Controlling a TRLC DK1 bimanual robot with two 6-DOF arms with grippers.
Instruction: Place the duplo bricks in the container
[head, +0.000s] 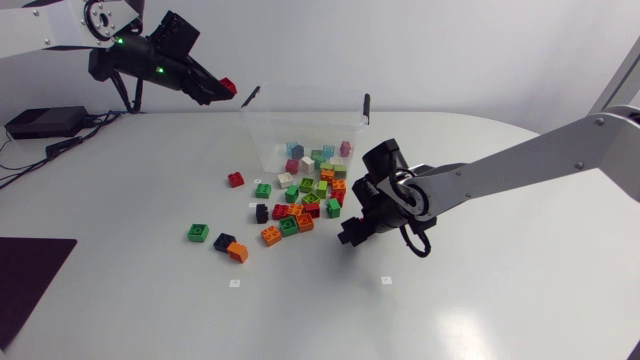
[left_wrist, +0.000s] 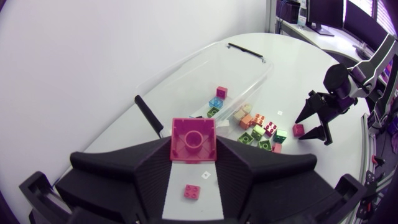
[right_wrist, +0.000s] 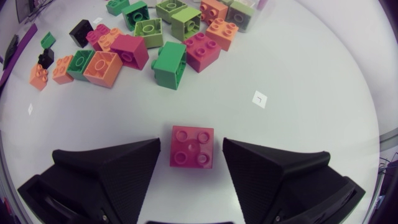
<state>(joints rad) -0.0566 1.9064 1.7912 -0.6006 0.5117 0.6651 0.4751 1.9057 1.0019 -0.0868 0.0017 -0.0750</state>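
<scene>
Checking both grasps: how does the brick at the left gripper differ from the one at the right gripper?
The left gripper is shut on its pink brick, held off the table; the right gripper stands open around its red brick, which lies on the table. The pink brick shows its hollow underside; the red brick shows four studs. Both are square duplo bricks.

Clear glossy plastic container (head: 268, 135), smooth shiny plastic bricks (right_wrist: 168, 62), matt black right tool (right_wrist: 191, 147), smooth white table (head: 500, 300)

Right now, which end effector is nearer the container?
Left. The left end effector holds a red brick beside the container rim; the right end effector straddles a second red brick.
</scene>
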